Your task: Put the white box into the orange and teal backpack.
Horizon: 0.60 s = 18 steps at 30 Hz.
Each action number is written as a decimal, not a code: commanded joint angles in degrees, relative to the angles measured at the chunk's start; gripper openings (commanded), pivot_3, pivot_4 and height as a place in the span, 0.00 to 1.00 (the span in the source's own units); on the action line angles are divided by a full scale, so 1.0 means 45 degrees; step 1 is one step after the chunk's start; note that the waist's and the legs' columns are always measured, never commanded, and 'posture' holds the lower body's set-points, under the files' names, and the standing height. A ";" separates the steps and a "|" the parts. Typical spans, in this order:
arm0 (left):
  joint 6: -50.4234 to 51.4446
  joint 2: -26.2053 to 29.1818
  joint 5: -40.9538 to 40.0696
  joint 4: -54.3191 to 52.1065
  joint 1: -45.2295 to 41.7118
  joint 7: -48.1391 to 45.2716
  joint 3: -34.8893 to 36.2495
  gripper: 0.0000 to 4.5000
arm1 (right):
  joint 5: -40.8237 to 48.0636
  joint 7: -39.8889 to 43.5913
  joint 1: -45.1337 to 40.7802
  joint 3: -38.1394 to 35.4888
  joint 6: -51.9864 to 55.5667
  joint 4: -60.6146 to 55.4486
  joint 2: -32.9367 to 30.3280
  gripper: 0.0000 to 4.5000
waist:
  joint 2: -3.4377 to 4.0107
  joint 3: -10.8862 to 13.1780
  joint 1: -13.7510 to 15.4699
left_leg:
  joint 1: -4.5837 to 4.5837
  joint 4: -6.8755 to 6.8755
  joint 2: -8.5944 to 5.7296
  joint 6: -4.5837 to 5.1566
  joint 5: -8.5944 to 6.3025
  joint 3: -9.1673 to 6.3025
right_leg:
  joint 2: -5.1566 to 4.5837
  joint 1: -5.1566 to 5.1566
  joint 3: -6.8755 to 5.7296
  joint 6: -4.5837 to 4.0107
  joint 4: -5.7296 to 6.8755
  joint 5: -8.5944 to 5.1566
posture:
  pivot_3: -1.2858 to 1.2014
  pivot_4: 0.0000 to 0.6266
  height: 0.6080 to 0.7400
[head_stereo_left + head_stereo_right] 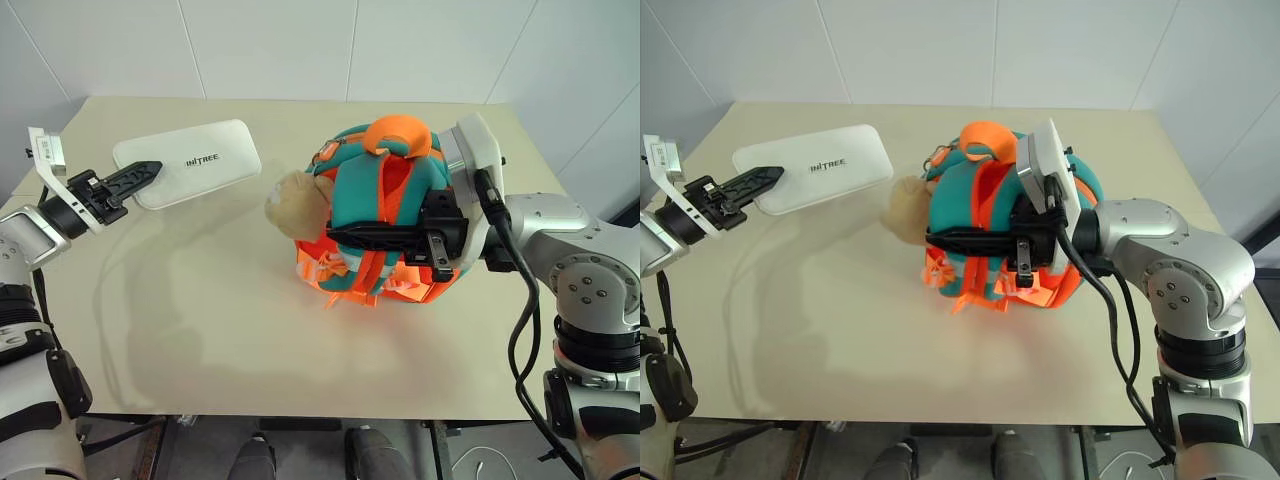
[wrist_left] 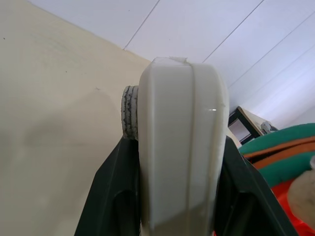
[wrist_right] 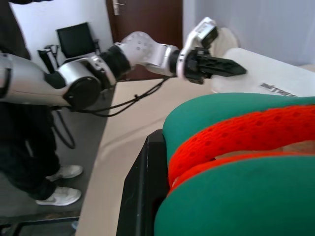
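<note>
With the left gripper pinching one end of the flat white rounded-corner box above the beige table, that end-grip is risking a droop, while the right gripper, shut seemingly on the orange and teal fabric backpack's straps, is hiding the opening; the right wrist view is revealing a person standing nearby.

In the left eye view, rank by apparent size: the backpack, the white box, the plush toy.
1. orange and teal backpack, largest.
2. white box, clearly smaller in area; it is held up off the table, nearer the camera, so its real size may be overstated.
3. tan plush toy, smallest, partly hidden by the backpack.
</note>
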 commanded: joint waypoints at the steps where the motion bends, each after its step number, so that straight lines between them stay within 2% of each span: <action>1: -0.0279 0.0431 0.0011 -0.0141 -0.0380 -0.0453 0.0080 0.29 | 0.0581 0.1012 0.0155 -0.0479 -0.0657 -0.0851 -0.0487 0.00 | 0.0000 0.0000 0.0024 | -0.0001 -0.0001 0.0000 0.0000 0.0000 0.0000 | 0.0000 0.0000 0.0000 0.0000 -0.0001 0.0000 | 0.52 0.24 1.00; 8: -0.0179 0.0593 0.0121 -0.0302 -0.0266 -0.0951 -0.0169 0.29 | 0.1729 0.2049 0.0447 -0.0907 -0.0768 -0.0836 -0.0900 0.00 | 0.0000 0.0000 0.0018 | -0.0002 0.0002 0.0000 0.0001 0.0000 0.0001 | 0.0001 0.0000 -0.0002 0.0000 0.0002 0.0000 | 0.52 0.24 1.00; 12: -0.0505 0.0675 -0.0049 -0.0633 -0.0066 -0.1685 -0.0088 0.29 | 0.0018 0.3307 0.1201 -0.0081 -0.1732 -0.0442 -0.1717 0.00 | -0.0002 -0.0001 0.0042 | -0.0002 0.0009 0.0000 0.0001 -0.0001 0.0001 | 0.0001 0.0003 -0.0003 0.0000 -0.0002 0.0000 | 0.52 0.24 1.00; 18: -0.2078 0.0799 -0.0747 -0.2641 0.1456 -0.4528 0.0510 0.29 | -0.1137 0.3947 0.1389 0.0260 -0.2635 0.0400 -0.2049 0.00 | -0.0001 0.0000 -0.0007 | 0.0008 0.0014 0.0004 -0.0001 0.0000 0.0019 | 0.0000 0.0003 0.0006 0.0000 0.0010 0.0000 | 0.52 0.24 1.00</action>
